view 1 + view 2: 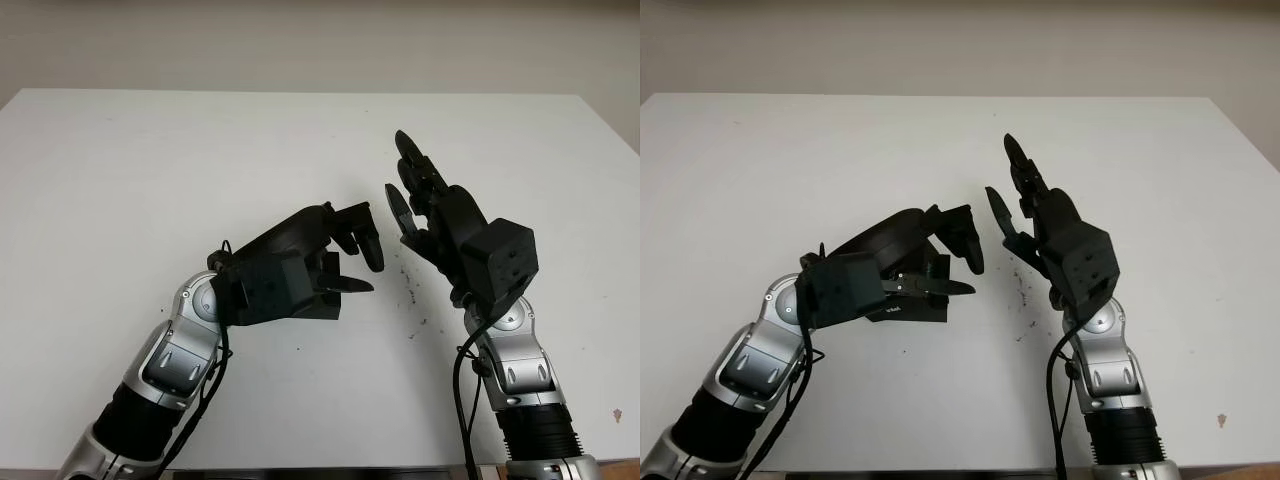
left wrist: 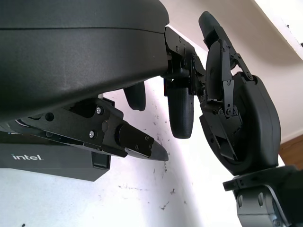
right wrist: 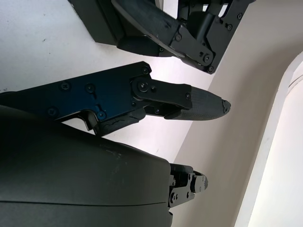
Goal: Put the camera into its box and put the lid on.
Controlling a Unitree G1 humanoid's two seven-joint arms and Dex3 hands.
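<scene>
**A:** ok so where's the box at?

**B:** There's a flat black box with "intel" printed on its side (image 2: 47, 163). It's lying on the white bench (image 1: 150, 170), near the middle and a bit toward the robot's left. It's tucked right under the left robot hand (image 1: 300, 250), so you mostly just see one edge of it.

**A:** is that hand actually gripping it?

**B:** Doesn't look like it. The fingers (image 1: 372, 245) curl down past the box's edge and the thumb (image 1: 345, 286) sticks out sideways above the bench, with nothing pinched between them. Can't tell if the palm touches the box.

**A:** and the other one?

**B:** The right robot hand (image 1: 440, 215) is up off the bench just beside the left one, palm facing it, open and holding nothing. There are some dark specks (image 1: 410, 292) on the bench below the two hands.
</scene>
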